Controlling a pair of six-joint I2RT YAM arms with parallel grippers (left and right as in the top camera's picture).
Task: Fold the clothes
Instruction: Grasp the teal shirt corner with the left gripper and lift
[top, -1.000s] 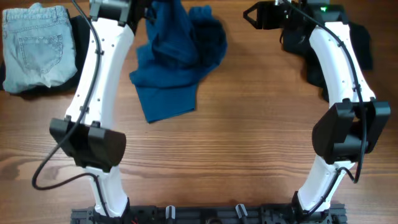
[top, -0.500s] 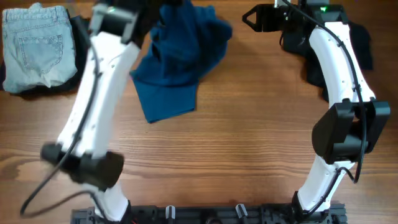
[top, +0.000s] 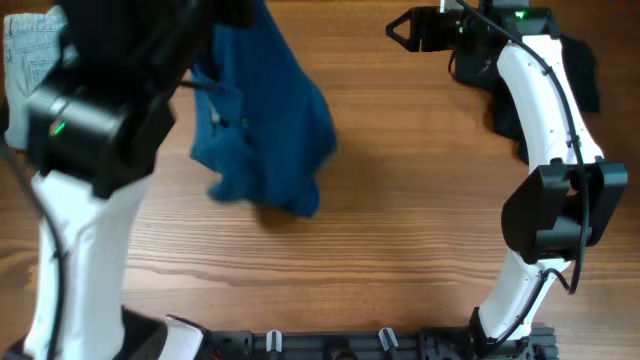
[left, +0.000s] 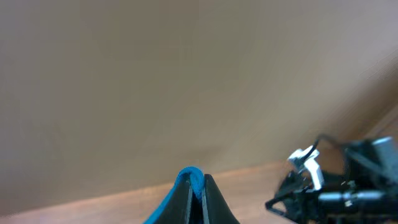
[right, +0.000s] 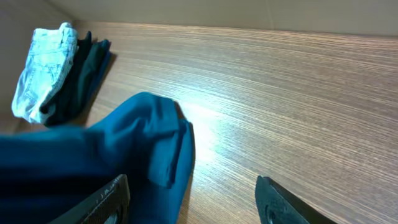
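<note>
Bare table (top: 420, 200) lies open between the blue garment (top: 265, 110) and the right arm (top: 545, 110), while folded jeans (top: 25, 45) and dark clothes (top: 585, 60) crowd the far corners.

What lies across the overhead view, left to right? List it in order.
Folded light jeans → blue garment → right gripper → right arm. The left arm covers part of the jeans, and the dark clothes lie under the right arm, so both are left out.
</note>
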